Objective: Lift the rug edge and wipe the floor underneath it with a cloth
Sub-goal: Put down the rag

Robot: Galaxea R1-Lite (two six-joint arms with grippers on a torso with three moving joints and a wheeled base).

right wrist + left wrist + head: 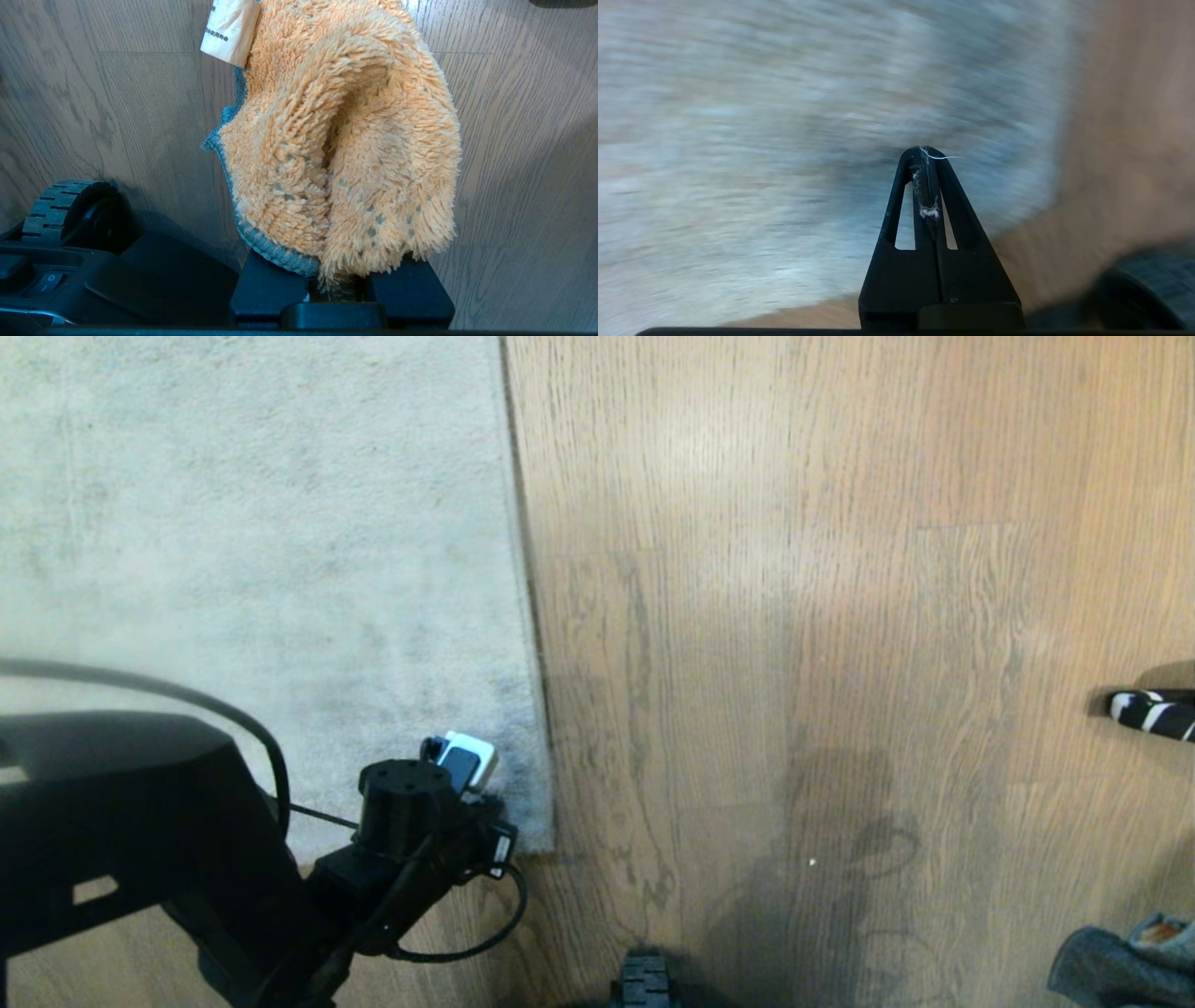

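Note:
The pale grey rug (261, 569) covers the left of the head view. Its straight edge (527, 597) runs down to a square corner (546, 840) on the wood-grain floor (794, 616). My left arm's wrist (411, 803) hangs over that corner and hides the fingers there. In the left wrist view the left gripper (927, 154) is shut with only lint on it, pointing at the rug (784, 140) near the floor (1134, 140). The orange cloth (345, 140) with grey trim and a white tag is bunched in my right gripper (338, 291), which is shut on it. The cloth (1120, 961) also shows at the lower right.
A black-and-white striped object (1153, 711) lies at the right edge of the floor. One wheel of the base (644, 985) shows at the bottom, and the same base with its wheel (60, 210) sits beside the right gripper.

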